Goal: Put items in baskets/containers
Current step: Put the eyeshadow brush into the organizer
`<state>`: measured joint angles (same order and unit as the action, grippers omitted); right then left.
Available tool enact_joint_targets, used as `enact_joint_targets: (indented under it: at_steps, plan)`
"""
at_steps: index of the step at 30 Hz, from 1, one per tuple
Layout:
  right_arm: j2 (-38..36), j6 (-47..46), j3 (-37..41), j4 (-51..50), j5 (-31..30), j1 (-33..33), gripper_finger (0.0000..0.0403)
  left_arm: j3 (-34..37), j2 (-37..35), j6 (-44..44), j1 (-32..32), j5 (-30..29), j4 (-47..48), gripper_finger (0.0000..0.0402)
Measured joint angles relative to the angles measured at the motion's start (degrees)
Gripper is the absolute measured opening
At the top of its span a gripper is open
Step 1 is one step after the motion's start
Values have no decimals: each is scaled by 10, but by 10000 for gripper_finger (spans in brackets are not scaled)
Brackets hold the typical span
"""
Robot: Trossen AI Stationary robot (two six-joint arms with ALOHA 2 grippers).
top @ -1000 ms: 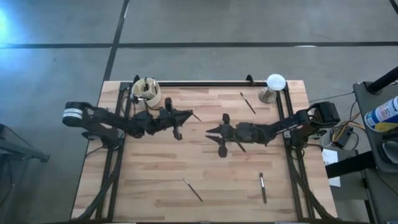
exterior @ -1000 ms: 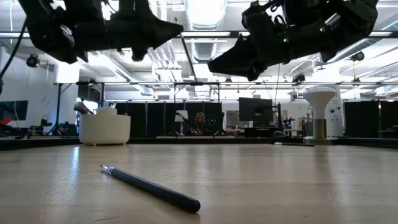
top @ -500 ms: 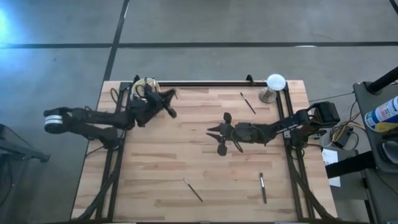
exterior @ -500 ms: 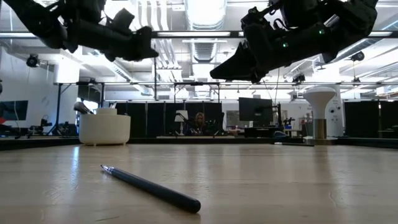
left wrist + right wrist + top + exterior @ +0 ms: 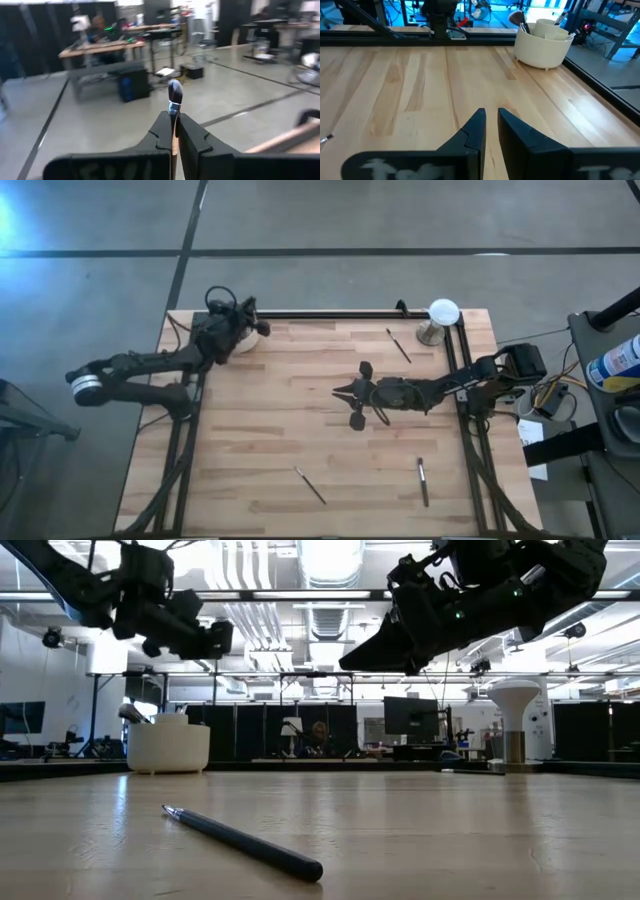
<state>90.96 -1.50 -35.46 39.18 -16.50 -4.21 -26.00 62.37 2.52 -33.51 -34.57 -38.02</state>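
Dome (image 5: 443,311) stands apart from cup (image 5: 252,330)

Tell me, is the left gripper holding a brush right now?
Yes. In the left wrist view the left gripper is shut on a brush, whose dark head sticks out past the fingertips.

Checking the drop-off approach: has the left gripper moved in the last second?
Yes. In the high view the left gripper, shut on a brush, has swung from mid-table toward the far-left corner and is now over the cream cup. The right gripper waits mid-table.
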Motion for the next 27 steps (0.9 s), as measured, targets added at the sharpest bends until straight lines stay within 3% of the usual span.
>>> enact_joint_targets:
  at_steps: [9,27]
  plan:
    - [0,0,0,0,0,0,43,1,1,-101,-88,-1,76,7]
    - [0,0,0,0,0,0,43,15,57,-166,-130,41,71,14]
